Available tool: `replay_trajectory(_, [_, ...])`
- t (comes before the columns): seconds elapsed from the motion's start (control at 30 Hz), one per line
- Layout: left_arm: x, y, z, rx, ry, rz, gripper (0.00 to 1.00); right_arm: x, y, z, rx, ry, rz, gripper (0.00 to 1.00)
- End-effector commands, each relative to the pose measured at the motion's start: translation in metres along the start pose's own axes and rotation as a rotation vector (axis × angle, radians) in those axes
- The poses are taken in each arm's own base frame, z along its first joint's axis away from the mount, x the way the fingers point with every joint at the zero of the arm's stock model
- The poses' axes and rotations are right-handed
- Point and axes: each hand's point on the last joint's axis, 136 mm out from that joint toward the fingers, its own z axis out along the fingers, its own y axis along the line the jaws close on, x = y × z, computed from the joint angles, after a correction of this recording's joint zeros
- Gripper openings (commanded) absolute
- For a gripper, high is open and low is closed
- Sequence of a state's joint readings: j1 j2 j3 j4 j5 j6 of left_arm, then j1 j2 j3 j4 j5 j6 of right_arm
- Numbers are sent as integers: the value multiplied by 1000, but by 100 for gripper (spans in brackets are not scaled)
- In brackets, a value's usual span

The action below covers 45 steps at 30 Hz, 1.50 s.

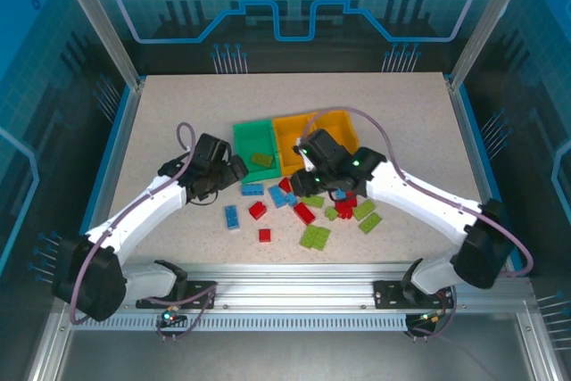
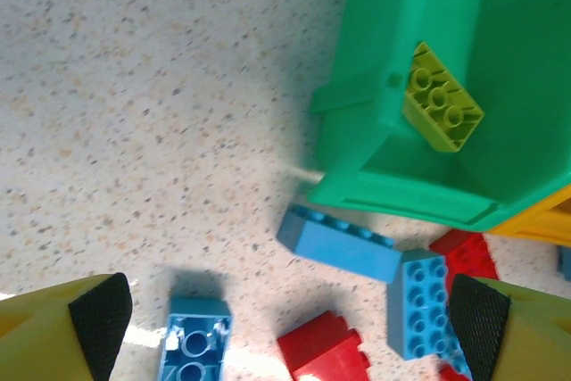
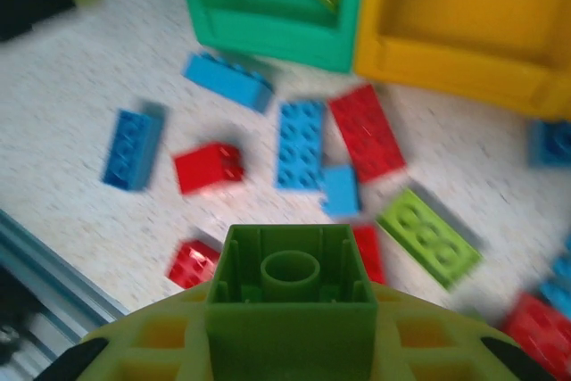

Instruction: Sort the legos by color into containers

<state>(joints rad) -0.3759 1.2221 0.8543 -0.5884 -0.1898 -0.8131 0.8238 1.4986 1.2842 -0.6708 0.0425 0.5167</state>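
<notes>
Gripping a small lime green studded plastic brick [image 3: 290, 305] between its fingers, the right gripper [image 1: 310, 156] hangs over loose red, blue and lime legos [image 1: 303, 213] on the speckled table [image 1: 178, 113]; the left gripper [image 2: 290, 318] gapes wide, empty, beside the green rectangular plastic bin [image 2: 375, 131]

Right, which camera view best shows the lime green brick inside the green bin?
The left wrist view: the lime brick lies large and sharp in the green bin, hollow underside clear. The top view shows it tiny; the right wrist view crops it at the top edge.
</notes>
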Motion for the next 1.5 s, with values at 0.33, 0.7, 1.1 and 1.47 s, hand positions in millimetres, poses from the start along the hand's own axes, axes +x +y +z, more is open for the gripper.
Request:
replay_trajectory(0.33, [39,32,-14,-64,-6,26,99,-81,30,96,-80,156,187,31])
replay_trajectory(0.7, [66,42,-10,-111,28,39,99,-100,7,155,-58,227,311,53])
replay_trajectory(1.1, [79,42,10,-146,80,40,95,-125,45,121,-186,153,222,74])
replay_trajectory(1.47, [87,36,39,-212,137,55,87,-110,-17,33,-49,21,185,77])
